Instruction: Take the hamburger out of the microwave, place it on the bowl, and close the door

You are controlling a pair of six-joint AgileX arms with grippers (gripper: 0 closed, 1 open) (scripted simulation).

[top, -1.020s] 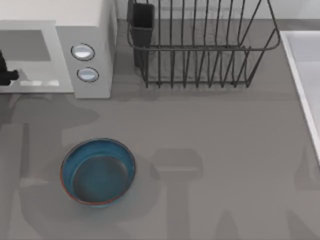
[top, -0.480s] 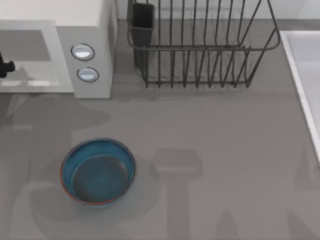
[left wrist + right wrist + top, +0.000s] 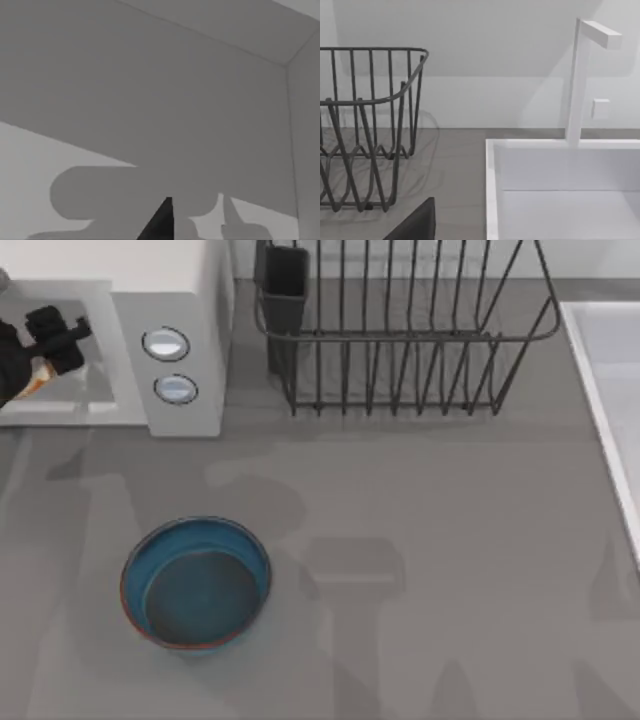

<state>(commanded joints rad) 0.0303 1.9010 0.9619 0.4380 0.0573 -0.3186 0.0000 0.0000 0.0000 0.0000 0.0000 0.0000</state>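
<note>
Top view: moved in from the far left edge of the frame to the upper left, left claw (image 3: 52,338) over the mouth of the microwave (image 3: 180,280). Showed beside it a small orange-and-cream sliver, taken for the hamburger (image 3: 33,386), at the cavity's front. Meant, most likely, that the lift-out had begun; could not tell whether the claw pinched it or stood spread. Left the bowl (image 3: 135,560) bare at lower left on the worktop (image 3: 430,540), well apart from the hamburger; placing and door-closing judged as not yet done. Counted: one microwave, two knobs (image 3: 165,343), one bowl, one hamburger, one rack (image 3: 400,335), one sink (image 3: 610,360).

Left wrist view: looked at the grey inner walls of the microwave (image 3: 150,100), with a shadow thrown across them.

Right wrist view: faced one rack (image 3: 365,125) and one sink (image 3: 560,170); right claw (image 3: 415,225) idle as a dark edge at the bottom, state impossible to tell.
</note>
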